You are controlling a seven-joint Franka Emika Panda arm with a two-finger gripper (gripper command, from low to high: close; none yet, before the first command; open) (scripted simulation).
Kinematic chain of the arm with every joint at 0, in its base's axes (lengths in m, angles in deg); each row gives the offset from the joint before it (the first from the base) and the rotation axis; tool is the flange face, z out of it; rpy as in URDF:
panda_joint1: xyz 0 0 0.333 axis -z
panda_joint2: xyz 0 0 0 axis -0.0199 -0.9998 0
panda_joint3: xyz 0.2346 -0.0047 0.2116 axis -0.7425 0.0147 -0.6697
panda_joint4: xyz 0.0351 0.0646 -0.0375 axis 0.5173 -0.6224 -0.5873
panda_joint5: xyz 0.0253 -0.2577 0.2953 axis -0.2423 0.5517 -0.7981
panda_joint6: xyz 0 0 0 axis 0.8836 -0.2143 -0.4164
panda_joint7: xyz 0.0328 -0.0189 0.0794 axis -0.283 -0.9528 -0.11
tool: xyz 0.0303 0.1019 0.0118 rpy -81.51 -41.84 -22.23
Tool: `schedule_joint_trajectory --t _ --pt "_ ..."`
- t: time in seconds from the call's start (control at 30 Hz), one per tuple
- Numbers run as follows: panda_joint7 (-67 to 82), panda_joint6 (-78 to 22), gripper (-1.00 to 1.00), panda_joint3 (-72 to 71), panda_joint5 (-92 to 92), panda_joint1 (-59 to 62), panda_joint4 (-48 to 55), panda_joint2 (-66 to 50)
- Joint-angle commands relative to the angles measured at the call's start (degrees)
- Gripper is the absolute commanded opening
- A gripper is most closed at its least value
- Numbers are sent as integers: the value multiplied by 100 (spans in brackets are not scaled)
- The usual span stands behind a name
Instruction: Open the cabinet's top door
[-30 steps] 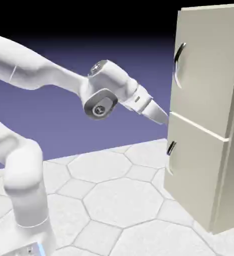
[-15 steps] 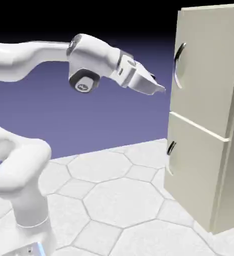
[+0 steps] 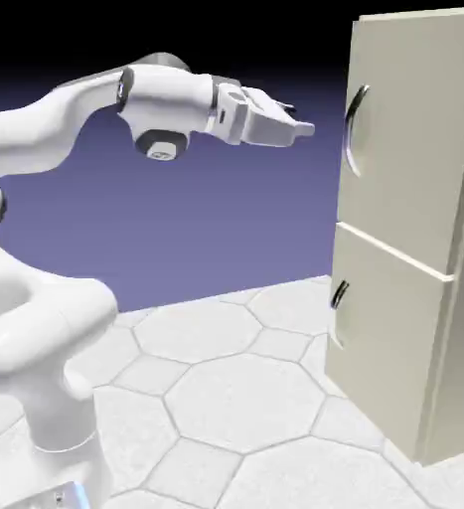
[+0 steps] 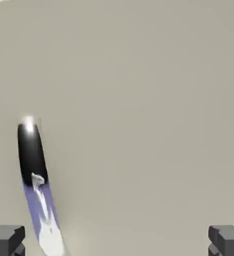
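Gripper [image 3: 301,128], upper middle of the exterior view: fingers wide apart, near the curved handle [image 3: 351,131], upper right.

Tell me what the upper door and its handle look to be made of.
The upper door could be painted metal or smooth laminate: flat, even beige, with a soft sheen at most. Its handle looks like polished metal, probably chromed, since it shows bright glints and mirrors bluish-violet.
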Motion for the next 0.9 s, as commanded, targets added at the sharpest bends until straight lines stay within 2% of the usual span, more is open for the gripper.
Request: schedule_joint_trajectory --t 0.0,0.47,0.6,0.63,0.67,0.87 --pt "114 -63 0 -112 -250 150 48 100" --pt "1530 -853 0 -1510 -3361 2017 645 1350" --pt "1552 -819 0 -1844 -3713 2805 1431 1159" --pt "1552 -819 -100 -1844 -3713 2805 1432 1159" --pt "1552 -819 -100 -1844 -3713 2805 1432 1159" --pt "2532 -2314 -100 -1201 -3957 2189 361 963"
